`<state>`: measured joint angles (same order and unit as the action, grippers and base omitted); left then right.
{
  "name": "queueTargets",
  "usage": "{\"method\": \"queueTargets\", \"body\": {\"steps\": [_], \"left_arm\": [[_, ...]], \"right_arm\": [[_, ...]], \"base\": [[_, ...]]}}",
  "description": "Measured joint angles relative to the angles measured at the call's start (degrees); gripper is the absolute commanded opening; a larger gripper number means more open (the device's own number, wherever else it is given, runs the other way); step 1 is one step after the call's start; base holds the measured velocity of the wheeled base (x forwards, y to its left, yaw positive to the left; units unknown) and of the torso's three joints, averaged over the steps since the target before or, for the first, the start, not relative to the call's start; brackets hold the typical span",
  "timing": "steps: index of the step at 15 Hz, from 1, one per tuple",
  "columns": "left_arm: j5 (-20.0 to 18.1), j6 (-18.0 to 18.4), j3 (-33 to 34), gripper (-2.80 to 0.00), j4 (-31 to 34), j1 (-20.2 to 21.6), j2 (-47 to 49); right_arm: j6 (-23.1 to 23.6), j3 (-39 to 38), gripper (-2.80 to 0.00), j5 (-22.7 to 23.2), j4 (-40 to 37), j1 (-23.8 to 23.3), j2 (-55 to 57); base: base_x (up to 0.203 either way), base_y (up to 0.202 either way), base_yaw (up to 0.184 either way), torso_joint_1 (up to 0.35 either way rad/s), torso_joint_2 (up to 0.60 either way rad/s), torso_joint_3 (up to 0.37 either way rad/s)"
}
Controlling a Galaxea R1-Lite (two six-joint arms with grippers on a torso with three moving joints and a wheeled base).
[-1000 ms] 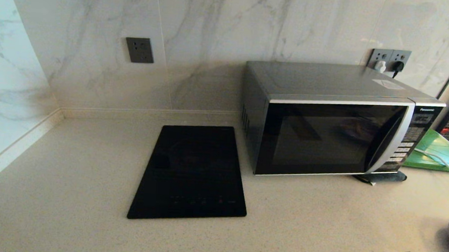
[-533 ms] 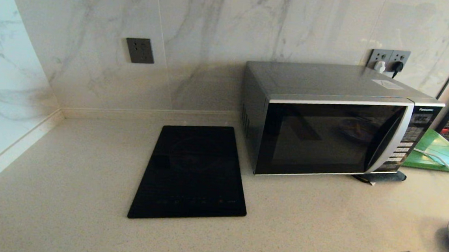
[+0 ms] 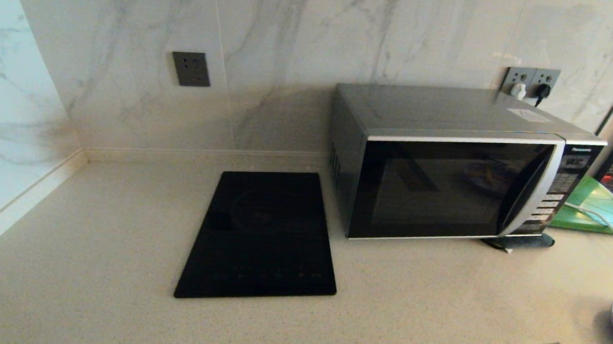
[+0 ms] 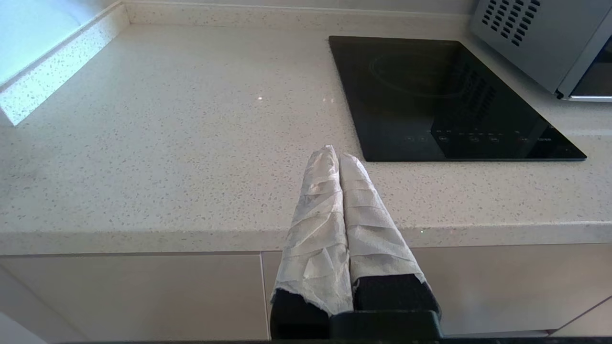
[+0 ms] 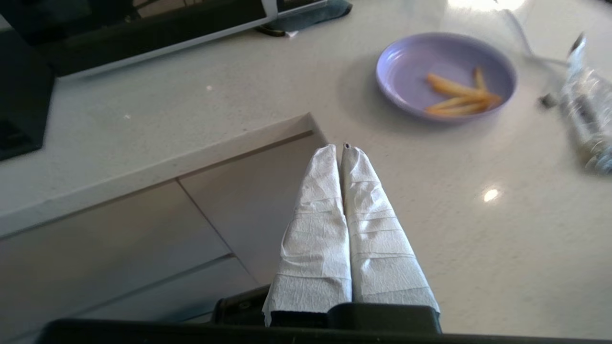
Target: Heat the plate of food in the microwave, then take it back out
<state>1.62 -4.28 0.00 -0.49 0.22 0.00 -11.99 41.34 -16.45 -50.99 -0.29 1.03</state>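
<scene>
On microwave (image 3: 456,188) panel, "Panasonic" lettering

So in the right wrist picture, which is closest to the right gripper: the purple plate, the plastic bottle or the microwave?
1. Plate of food, just ahead of the right gripper.
2. Plastic bottle, right of the plate, off to the side.
3. Microwave, farthest, across the counter.

Even soft light, glare on countertop (image 5: 490,194), perhaps slight edge blur.
</scene>
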Motion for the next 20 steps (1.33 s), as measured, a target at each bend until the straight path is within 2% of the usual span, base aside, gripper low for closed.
{"method": "queueTargets", "body": {"steps": [3,5,8,18,20], "left_arm": [[0.0,0.02,0.0,-2.8,-0.02,0.02,0.0],[0.0,0.03,0.0,-2.8,-0.02,0.02,0.0],[0.02,0.04,0.0,-2.8,-0.02,0.02,0.0],[0.0,0.0,0.0,-2.8,-0.01,0.02,0.0],[0.02,0.02,0.0,-2.8,-0.02,0.02,0.0]], "right_arm": [[0.11,-6.24,-2.8,0.21,5.83,0.03,-0.93],[2.99,-12.18,-2.8,0.85,13.65,0.05,-1.03],[5.99,-16.38,-2.8,5.31,19.17,0.02,-1.12],[12.66,-35.04,-2.8,5.73,45.64,0.02,-1.12],[13.48,-37.58,-2.8,7.14,50.73,0.02,-1.12]], "base": [[0.0,0.0,0.0,0.0,0.0,0.0],[0.0,0.0,0.0,0.0,0.0,0.0],[0.0,0.0,0.0,0.0,0.0,0.0],[0.0,0.0,0.0,0.0,0.0,0.0],[0.0,0.0,0.0,0.0,0.0,0.0]]}}
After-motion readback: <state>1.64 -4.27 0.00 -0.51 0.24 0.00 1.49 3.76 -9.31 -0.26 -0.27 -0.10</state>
